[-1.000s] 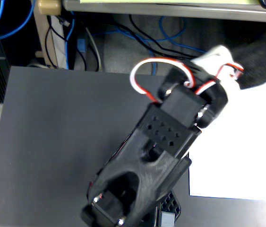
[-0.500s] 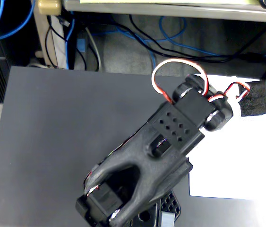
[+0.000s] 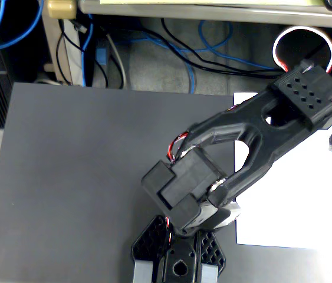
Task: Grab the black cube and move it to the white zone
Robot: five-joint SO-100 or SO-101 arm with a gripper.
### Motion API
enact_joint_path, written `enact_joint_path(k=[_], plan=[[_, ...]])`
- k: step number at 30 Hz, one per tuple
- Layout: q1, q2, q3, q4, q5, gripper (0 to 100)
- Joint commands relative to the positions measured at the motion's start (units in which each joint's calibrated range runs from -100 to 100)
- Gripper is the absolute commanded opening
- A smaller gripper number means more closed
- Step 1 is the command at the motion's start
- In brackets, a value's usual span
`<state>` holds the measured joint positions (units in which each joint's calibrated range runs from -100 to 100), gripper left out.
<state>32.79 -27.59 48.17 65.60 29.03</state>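
The black arm reaches from the bottom middle up to the upper right of the fixed view. My gripper (image 3: 178, 266) is at the right edge, by the white sheet. Two black honeycomb-patterned parts (image 3: 149, 243) flank a dark middle piece, and the arm's base is cut off by the frame edge. I cannot pick out the black cube; it may be hidden under the gripper or out of view. The white zone (image 3: 298, 194) is a white paper sheet on the right, just right of the arm's base, partly covered by the arm.
Blue and black cables (image 3: 183, 53) lie on the floor beyond the mat's far edge. A white-and-red cable loop (image 3: 303, 34) rises by the arm's upper joint. The mat's left edge runs near the frame's left side.
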Motion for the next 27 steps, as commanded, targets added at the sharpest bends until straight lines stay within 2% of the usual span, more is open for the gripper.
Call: enact_joint_path(k=[1,6,9,14,18,22,25,27], plan=[[0.5,-0.1,-6.5,-1.0,-0.2,2],[0.0,0.0,-0.7,-7.2,-0.2,2],[-0.2,0.0,0.7,-7.6,0.1,8],[-0.3,0.1,2.2,-8.1,0.4,8],[-0.3,0.1,7.2,-13.8,1.5,8],[-1.4,0.1,7.1,-13.7,1.6,19],[-2.3,0.1,7.3,-13.4,1.9,22],[-2.3,0.1,10.4,-14.0,4.1,22]])
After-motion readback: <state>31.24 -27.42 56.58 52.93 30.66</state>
